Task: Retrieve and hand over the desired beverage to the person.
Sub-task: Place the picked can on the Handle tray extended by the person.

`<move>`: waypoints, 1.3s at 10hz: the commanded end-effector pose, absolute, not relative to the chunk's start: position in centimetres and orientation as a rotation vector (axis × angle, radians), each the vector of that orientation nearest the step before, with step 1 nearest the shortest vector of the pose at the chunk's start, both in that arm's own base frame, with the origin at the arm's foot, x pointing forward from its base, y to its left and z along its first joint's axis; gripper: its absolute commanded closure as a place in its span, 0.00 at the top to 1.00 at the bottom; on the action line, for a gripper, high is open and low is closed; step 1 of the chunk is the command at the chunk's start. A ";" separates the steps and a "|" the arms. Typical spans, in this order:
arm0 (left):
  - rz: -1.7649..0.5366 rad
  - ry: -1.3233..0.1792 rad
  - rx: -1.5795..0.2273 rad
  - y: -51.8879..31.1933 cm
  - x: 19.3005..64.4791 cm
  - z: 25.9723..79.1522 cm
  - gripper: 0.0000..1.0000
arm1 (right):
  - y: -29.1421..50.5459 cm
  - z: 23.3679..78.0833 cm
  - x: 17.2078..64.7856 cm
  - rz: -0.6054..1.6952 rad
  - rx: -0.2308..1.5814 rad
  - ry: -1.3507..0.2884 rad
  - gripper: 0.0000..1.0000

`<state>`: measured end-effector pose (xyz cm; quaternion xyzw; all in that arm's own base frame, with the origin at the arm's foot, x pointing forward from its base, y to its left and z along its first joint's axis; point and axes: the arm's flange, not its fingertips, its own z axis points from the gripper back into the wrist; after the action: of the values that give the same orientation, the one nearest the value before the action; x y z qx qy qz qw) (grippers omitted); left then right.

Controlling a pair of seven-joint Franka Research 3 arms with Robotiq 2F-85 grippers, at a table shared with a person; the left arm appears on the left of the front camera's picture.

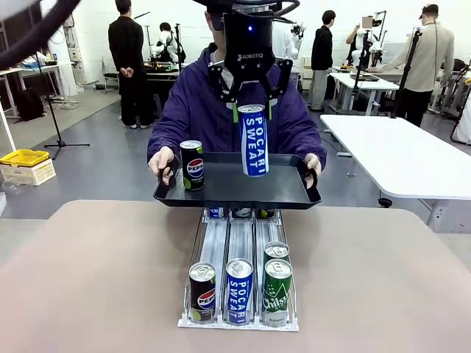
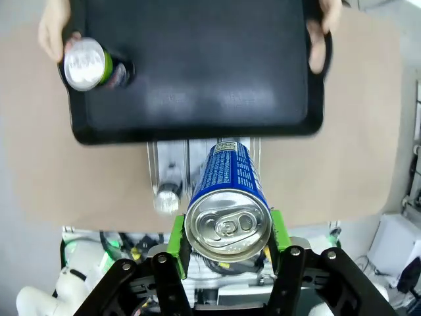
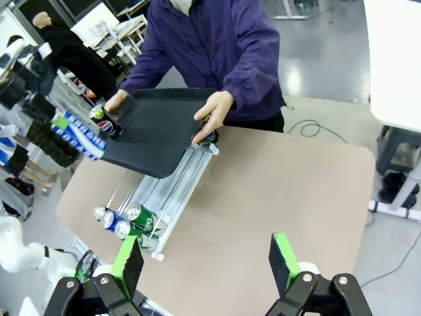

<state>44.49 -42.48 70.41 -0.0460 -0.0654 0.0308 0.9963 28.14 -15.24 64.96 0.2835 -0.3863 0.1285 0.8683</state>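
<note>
My left gripper [image 1: 252,110] hangs over the far side of the table, shut on an upright blue Pocari Sweat can [image 1: 252,140]. In the left wrist view the can [image 2: 227,197] sits between the green pads [image 2: 176,238]. Its base hovers just short of a black tray [image 1: 235,200] that the person [image 1: 195,103] in the purple jacket holds by both ends. A Pepsi can [image 1: 192,165] stands at the tray's left end. My right gripper [image 3: 206,263] is open and high above the table, holding nothing. From there the held can [image 3: 79,137] shows beside the tray [image 3: 158,135].
A clear roller rack [image 1: 239,243] lies along the table's middle. At its near end stand a Pepsi can [image 1: 202,293], a Pocari can [image 1: 238,290] and a green can [image 1: 277,292], with another green can [image 1: 276,252] behind. A white table [image 1: 405,154] stands to the right.
</note>
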 end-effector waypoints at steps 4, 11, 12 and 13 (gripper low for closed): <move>0.125 -0.220 -0.034 -45.3 54.5 68.6 0.58 | -15.2 64.8 28.3 0.283 0.624 -0.821 1.00; 0.179 -0.110 -0.023 -45.7 57.7 64.8 0.58 | -15.2 64.8 28.3 0.283 0.624 -0.821 1.00; 0.181 -0.103 -0.013 -45.8 57.8 64.6 0.58 | -15.2 64.8 28.3 0.283 0.624 -0.821 1.00; 0.187 -0.097 -0.004 -45.9 58.0 64.3 0.58 | -15.2 64.8 28.3 0.283 0.624 -0.821 1.00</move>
<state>55.16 -43.36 61.55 -0.0030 -0.0542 0.0786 0.9954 28.14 -15.24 64.95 0.2835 -0.3861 0.1285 0.8683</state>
